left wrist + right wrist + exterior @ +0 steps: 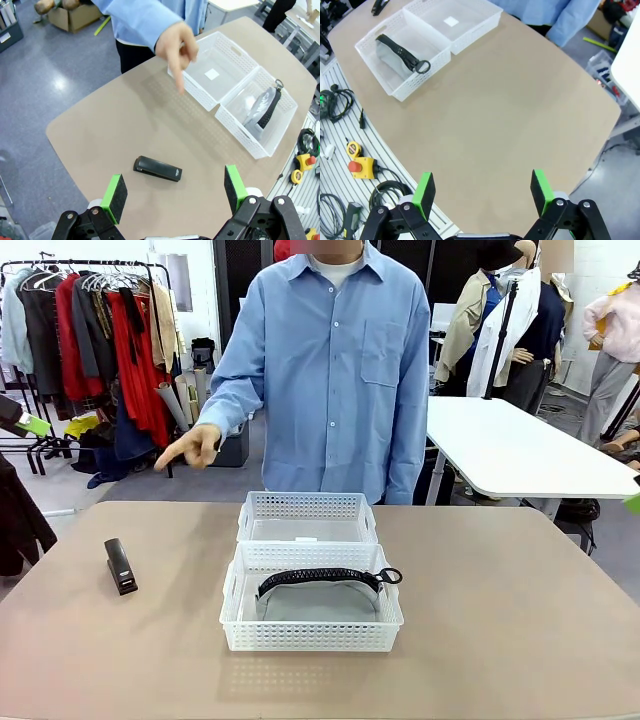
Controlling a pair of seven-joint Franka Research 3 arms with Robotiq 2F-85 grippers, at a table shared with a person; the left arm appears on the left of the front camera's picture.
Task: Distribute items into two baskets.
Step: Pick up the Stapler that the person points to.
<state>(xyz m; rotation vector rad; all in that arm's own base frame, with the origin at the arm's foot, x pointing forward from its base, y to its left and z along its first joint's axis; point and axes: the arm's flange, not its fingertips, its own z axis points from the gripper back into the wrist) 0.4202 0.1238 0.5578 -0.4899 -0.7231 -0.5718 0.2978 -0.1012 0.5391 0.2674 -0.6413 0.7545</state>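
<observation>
Pouch (318, 605): grey fabric, zipped; in nearer white lattice basket (310, 635).
Stapler (121, 566): small, black, oblong; on table (500, 590).
Left gripper (175, 192), right gripper (482, 192): I see both spread, empty.

From my station I see the near basket (311, 636) mid-table with the pouch (320, 606) lying in it, and the far basket (305, 506) touching it at its 12 o'clock. The stapler (121, 566) lies on the table (500, 620) at 9 o'clock, well apart. A person's hand (195, 447) hovers at 11 o'clock, finger out.
</observation>
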